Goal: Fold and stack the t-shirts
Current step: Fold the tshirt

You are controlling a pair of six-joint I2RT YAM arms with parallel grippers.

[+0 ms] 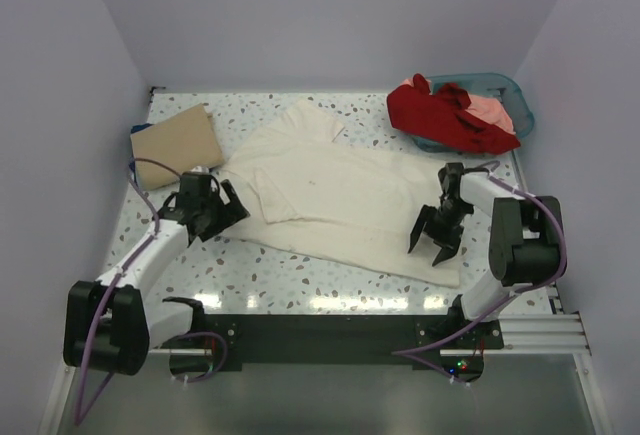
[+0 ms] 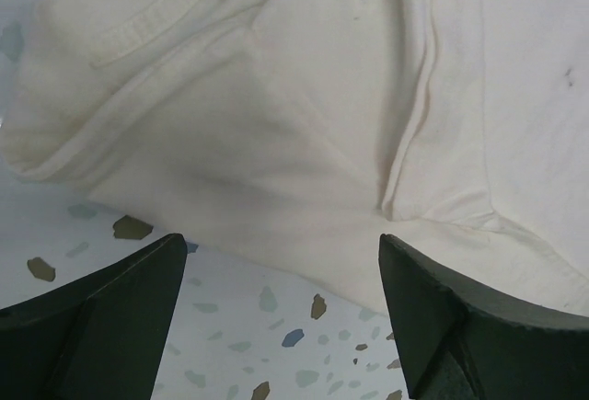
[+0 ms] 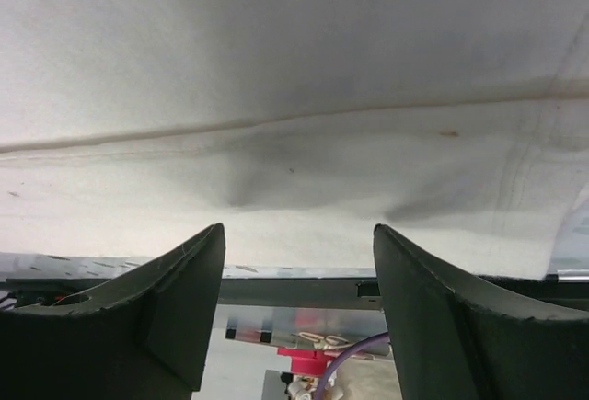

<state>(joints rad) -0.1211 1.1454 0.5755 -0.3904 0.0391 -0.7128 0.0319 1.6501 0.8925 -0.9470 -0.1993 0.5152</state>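
At the middle of the speckled table [image 1: 300, 280], the cream t-shirt [image 1: 330, 195] is lying spread out; the left gripper [image 1: 232, 213] is hovering at its left sleeve, jaws standing wide and gripping nothing; the right gripper [image 1: 432, 245] is hanging over the near right hem, jaws likewise spread and empty; the tan t-shirt [image 1: 178, 140] is lying folded far left; the red t-shirt [image 1: 440, 115] is spilling from the teal basket [image 1: 520, 105].

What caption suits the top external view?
Left gripper and right gripper, both open, at opposite ends of a cream t-shirt; tan shirt back left, red shirt, pink shirt in teal basket.
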